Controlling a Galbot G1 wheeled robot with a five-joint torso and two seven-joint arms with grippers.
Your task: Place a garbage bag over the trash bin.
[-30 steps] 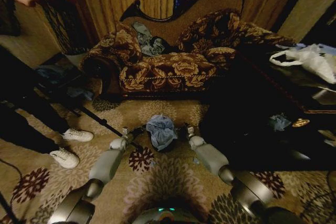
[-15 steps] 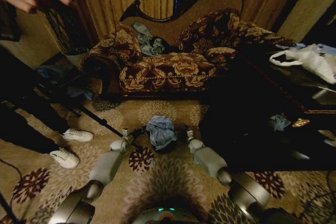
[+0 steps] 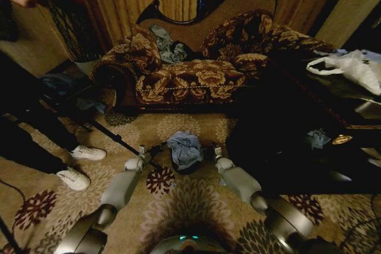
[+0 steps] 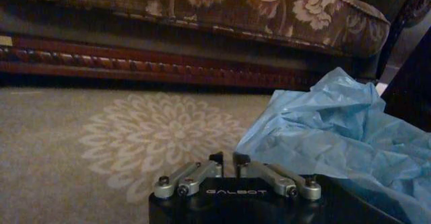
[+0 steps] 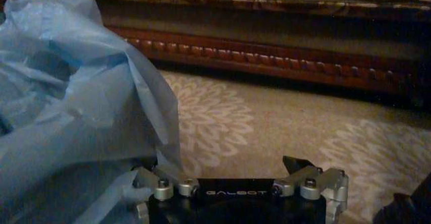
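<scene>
1. The left gripper [image 4: 227,159] is seen at the bottom centre of the left wrist view with its two black fingertips drawn together, almost touching and with nothing between them. In the head view it sits at lower centre-left [image 3: 144,150], just beside the bin.
2. The right gripper [image 5: 222,169] is seen at the bottom of the right wrist view with its jaws spread wide; one finger [image 5: 301,164] stands clear over the carpet, while the other is wrapped in bag film. In the head view it lies at lower centre-right [image 3: 215,150], on the other side of the bin.
3. The garbage bag [image 3: 184,149] — pale blue, crumpled — is bunched on top of the trash bin [image 3: 189,166] at the lower centre of the head view, between the two grippers. Only a dark sliver of the bin is visible below the film.
4. In the left wrist view the garbage bag [image 4: 343,138] fills the right side; in the right wrist view it [image 5: 74,108] fills the left side.
5. The bin stands on a beige floral carpet [image 3: 178,200].
6. Behind it, across the upper centre of the head view, a patterned sofa [image 3: 190,75] is seen — its carved wooden base runs across the top of both wrist views.
</scene>
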